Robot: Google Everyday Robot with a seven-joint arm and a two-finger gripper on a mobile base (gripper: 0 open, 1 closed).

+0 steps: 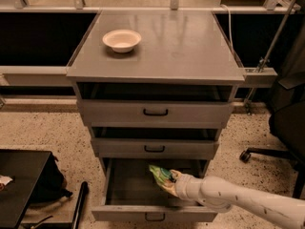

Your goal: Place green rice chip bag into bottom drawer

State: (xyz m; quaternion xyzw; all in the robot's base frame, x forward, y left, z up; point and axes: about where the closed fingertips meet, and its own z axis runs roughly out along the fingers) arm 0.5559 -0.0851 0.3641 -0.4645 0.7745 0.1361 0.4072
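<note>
The bottom drawer (128,194) of the grey cabinet is pulled open, its flat grey floor showing. The green rice chip bag (161,174) is inside the drawer's right half, near the back, tilted. My gripper (170,181) reaches in from the lower right on the white arm (238,199) and is at the bag's lower right end. The bag hides the fingertips. I cannot tell whether the bag rests on the drawer floor or hangs just above it.
A white bowl (122,39) sits on the cabinet top (181,46). The two upper drawers (155,112) are pulled out slightly. A black table (19,185) and bag stand at lower left, an office chair (281,132) at right.
</note>
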